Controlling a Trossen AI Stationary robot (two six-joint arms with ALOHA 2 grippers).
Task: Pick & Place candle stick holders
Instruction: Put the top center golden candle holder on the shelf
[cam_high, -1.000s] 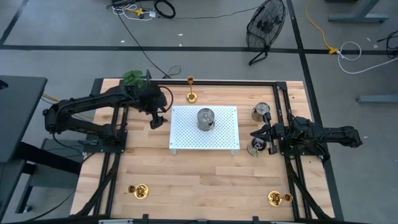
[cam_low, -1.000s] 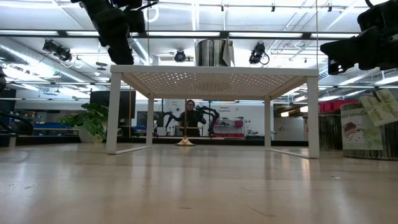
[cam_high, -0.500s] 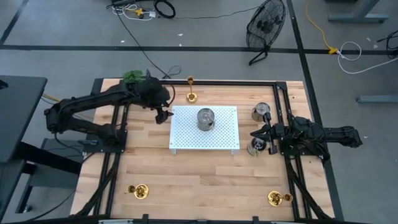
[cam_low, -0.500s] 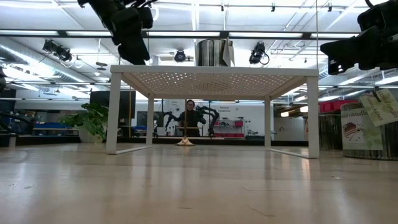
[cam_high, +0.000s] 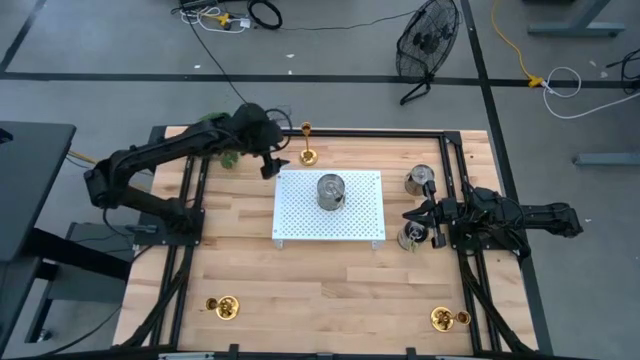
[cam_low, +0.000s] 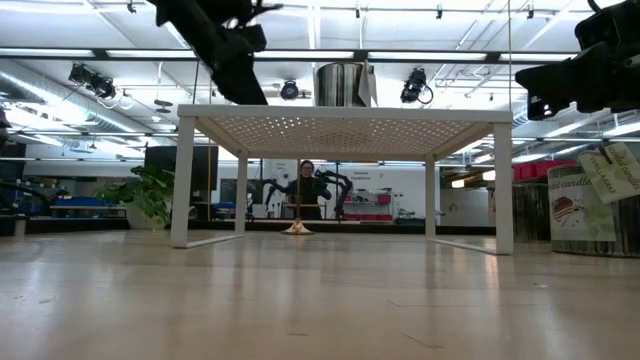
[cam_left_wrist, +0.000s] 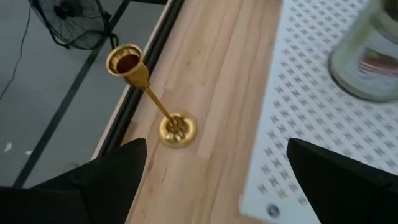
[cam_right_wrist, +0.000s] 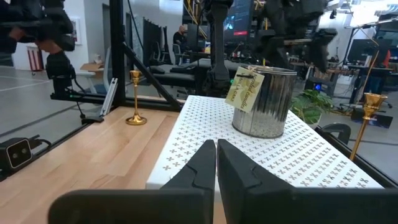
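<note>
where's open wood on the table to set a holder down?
Widest bare wood: the front strip between the two short holders, below the white perforated stand. Crowded: the back edge, where the open left gripper hovers beside the tall holder, and the right side, with two tins and the shut right gripper.

A robotics lab: a wooden bench (cam_high: 330, 280) framed by black rails is standing on grey concrete floor (cam_high: 100, 50), with loose cables (cam_high: 225, 15) and a floor fan (cam_high: 428, 45) lying nearby (further robot arms (cam_low: 320, 187) are showing in the hall behind).
</note>
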